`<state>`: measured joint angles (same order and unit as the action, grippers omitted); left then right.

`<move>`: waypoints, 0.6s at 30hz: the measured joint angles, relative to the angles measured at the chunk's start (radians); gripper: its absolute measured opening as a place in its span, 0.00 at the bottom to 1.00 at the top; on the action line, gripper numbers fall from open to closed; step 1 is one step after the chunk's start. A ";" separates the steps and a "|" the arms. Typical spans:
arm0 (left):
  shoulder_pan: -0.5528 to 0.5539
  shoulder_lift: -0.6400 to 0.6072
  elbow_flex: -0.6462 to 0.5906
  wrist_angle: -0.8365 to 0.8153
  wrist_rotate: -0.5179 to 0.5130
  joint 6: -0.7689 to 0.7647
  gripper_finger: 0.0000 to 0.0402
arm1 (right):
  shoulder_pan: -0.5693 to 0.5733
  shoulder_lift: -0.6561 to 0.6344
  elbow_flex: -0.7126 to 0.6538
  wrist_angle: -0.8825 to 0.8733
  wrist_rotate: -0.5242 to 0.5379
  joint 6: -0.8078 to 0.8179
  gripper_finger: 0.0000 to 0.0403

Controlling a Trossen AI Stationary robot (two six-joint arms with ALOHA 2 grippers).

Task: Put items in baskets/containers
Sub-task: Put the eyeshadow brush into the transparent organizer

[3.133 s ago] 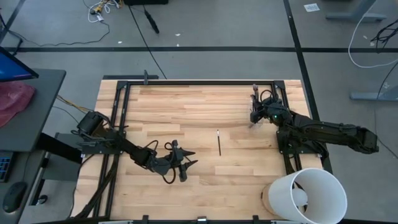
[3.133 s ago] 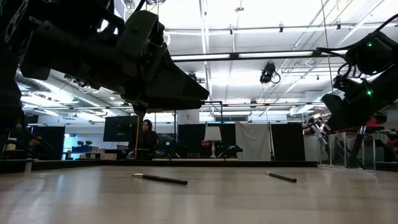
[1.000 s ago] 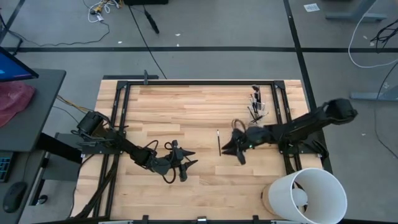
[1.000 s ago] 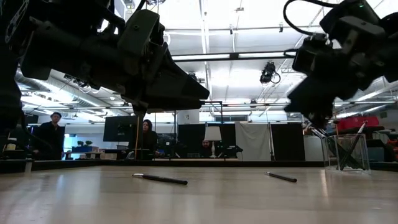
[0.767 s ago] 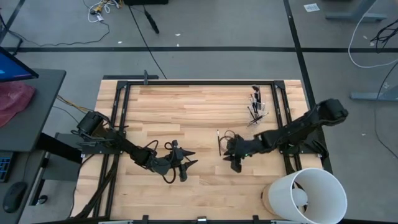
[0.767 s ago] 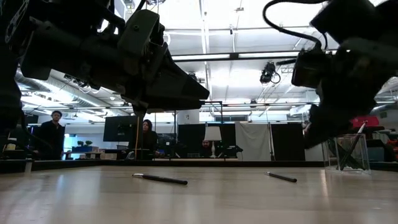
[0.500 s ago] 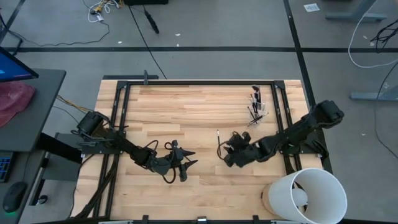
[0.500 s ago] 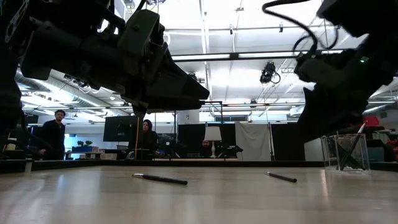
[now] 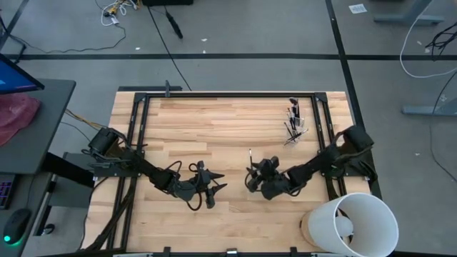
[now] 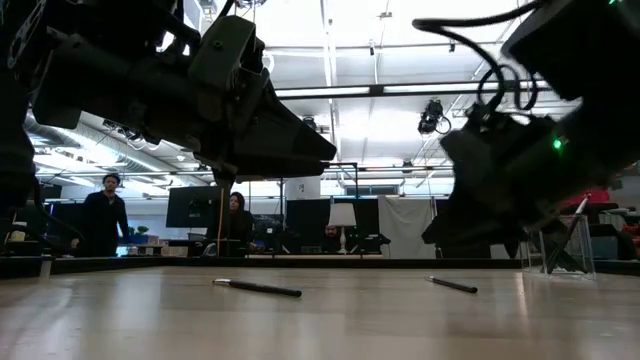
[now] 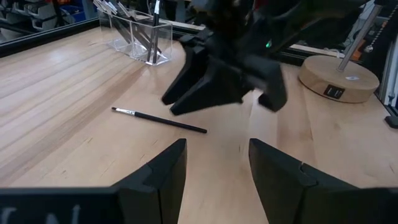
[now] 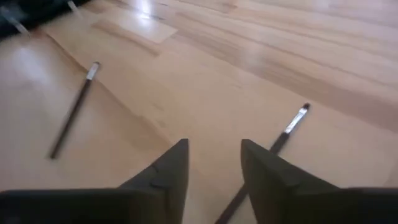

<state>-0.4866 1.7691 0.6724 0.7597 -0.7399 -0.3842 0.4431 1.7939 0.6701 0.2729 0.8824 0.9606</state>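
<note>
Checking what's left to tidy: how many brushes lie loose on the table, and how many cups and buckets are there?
Loose brushes: 2
Clear cup: 1 (the brushes inside it are too small to count)
White bucket: 0
Total: 3

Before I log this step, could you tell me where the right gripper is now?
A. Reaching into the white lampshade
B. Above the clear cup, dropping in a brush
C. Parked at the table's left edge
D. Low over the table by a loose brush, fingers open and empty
D: the right gripper hangs low beside the loose brush, its open fingers holding nothing, away from the clear cup.
</note>
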 joint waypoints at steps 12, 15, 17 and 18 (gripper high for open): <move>0.000 0.000 0.000 -0.001 0.000 -0.002 0.44 | -0.106 0.115 0.000 0.004 0.015 0.064 0.53; 0.000 0.000 0.000 -0.001 0.000 -0.003 0.44 | -0.118 0.132 0.001 0.001 0.004 0.057 0.48; 0.000 0.000 0.000 -0.002 0.000 -0.005 0.44 | -0.119 0.139 0.001 -0.016 -0.007 0.051 0.44; 0.000 0.000 0.000 -0.002 0.000 -0.005 0.44 | -0.119 0.139 0.002 -0.031 -0.014 0.051 0.41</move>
<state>-0.4866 1.7691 0.6724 0.7582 -0.7399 -0.3893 0.3237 1.9331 0.6716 0.2418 0.8688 1.0119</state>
